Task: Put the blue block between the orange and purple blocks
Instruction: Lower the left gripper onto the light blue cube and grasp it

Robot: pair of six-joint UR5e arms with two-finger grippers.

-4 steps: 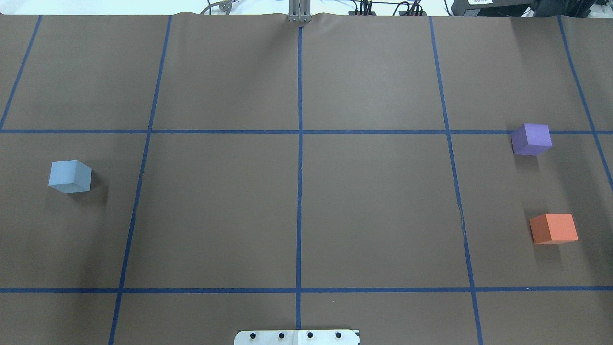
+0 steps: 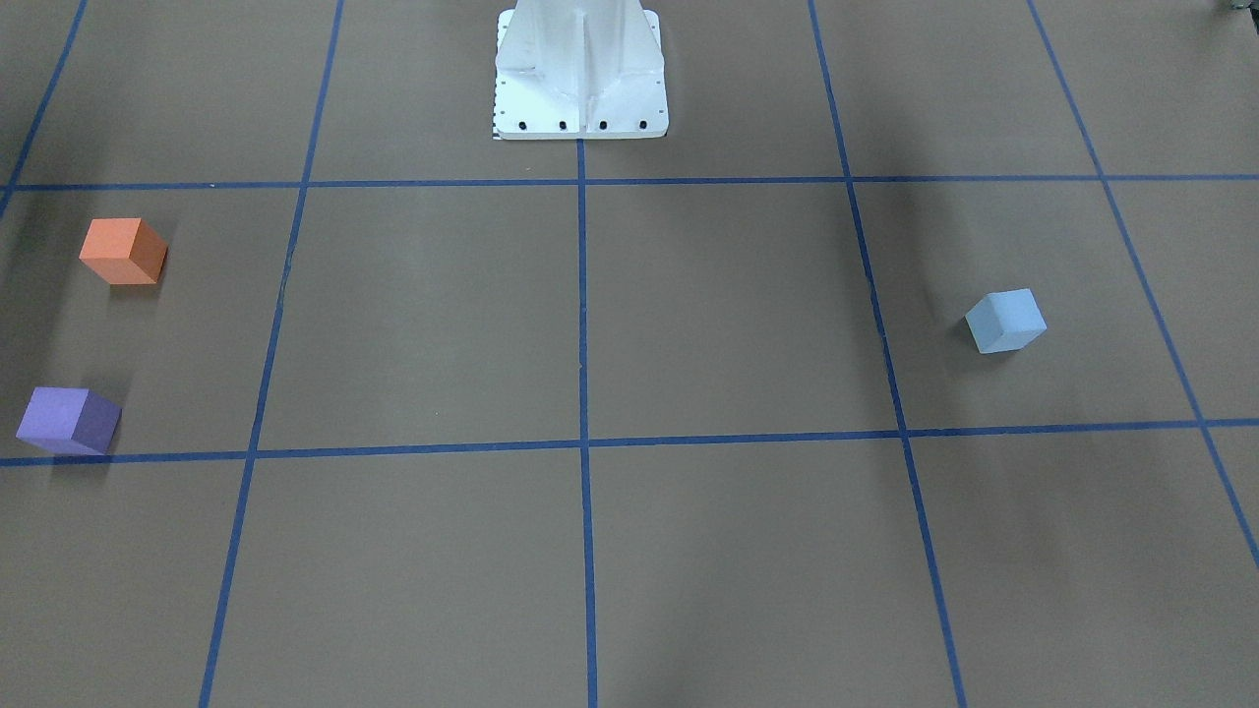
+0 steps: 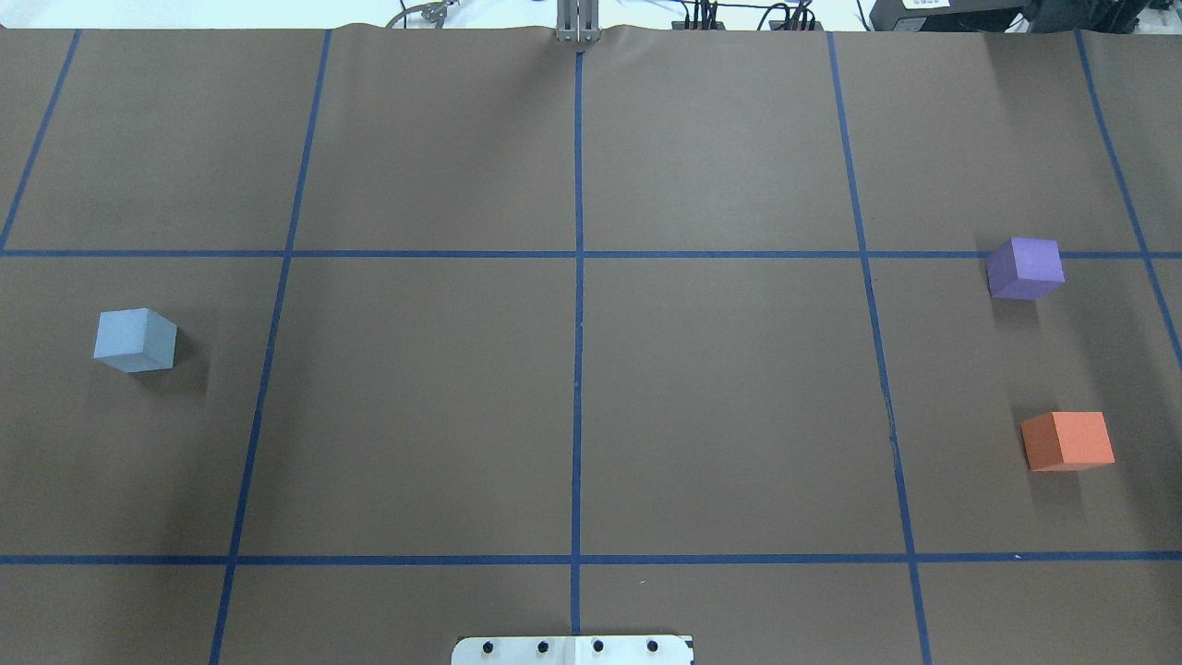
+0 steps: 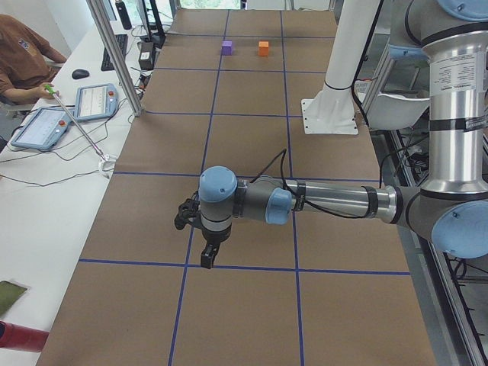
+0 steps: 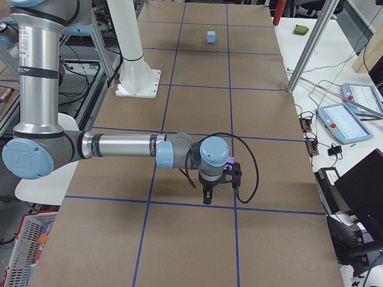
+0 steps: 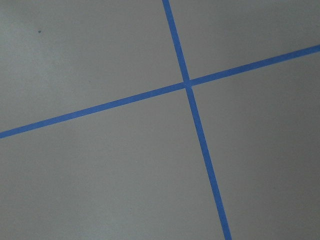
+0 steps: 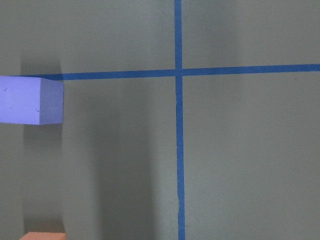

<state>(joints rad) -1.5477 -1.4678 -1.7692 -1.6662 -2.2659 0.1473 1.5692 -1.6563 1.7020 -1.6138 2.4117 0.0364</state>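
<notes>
One blue block (image 3: 136, 340), one orange block (image 3: 1068, 441), one purple block (image 3: 1025, 268), well apart

Left gripper (image 4: 207, 256), right gripper (image 5: 206, 195) downward.

arm links (image 4: 335, 202) silver | joint caps (image 4: 219, 183) light blue | pedestal (image 2: 580, 69) white

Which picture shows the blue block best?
The overhead exterior view: the blue block sits large and unblocked, alone on the brown table. The front-facing view shows it nearly as well. The exterior right view shows it tiny. The exterior left and both wrist views do not show it.
</notes>
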